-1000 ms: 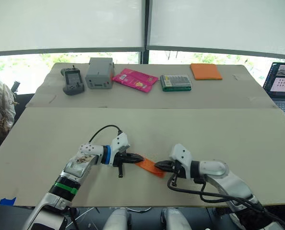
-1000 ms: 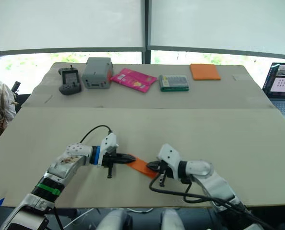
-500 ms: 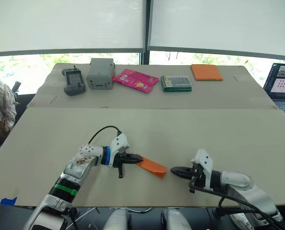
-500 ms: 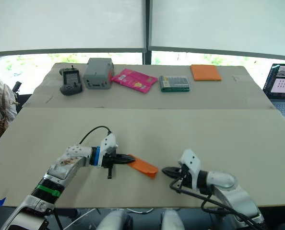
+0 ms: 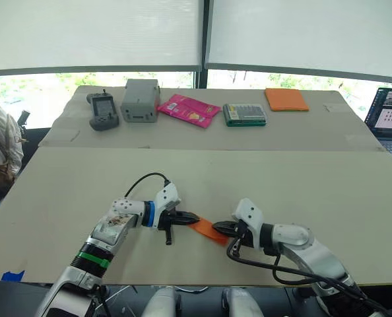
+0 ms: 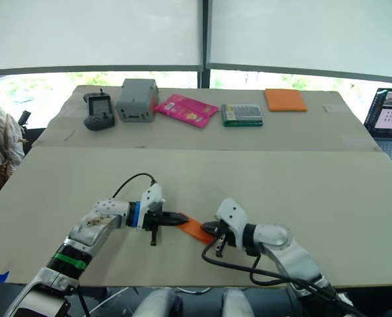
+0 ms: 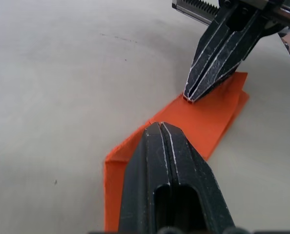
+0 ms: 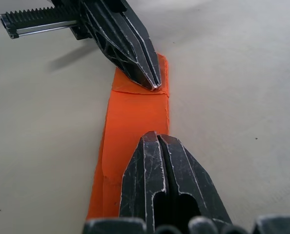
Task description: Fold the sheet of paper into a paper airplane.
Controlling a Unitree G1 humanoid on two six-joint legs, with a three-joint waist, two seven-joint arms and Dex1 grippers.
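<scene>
Paper airplane (image 5: 206, 229) was the single folded orange piece on the near tabletop (image 5: 282, 178), lying between the two grippers close to the front edge. One left gripper (image 5: 191, 216) and one right gripper (image 5: 221, 228) worked it, each with its two black fingers pressed together. In the left wrist view the left fingers met over one end of the strip, and in the right wrist view the right fingers met over the other end; whether each pair pinched the paper or only pressed it down could not be told.

The piece was a narrow, flat, bright orange strip of layered flaps, with a crease running across it near the left gripper's tips (image 8: 150, 83) and a folded edge down one long side. Its long axis ran from the left gripper to the right gripper, slanting slightly toward the front edge on the robot's right.

On the far tabletop stood a row of five things, each one of a kind: a dark handheld controller (image 5: 103, 110), a grey box (image 5: 140, 100), a pink packet (image 5: 189, 109), a green-edged case (image 5: 244, 114) and an orange pad (image 5: 286, 99). One laptop (image 5: 390, 119) sat at the right edge.
</scene>
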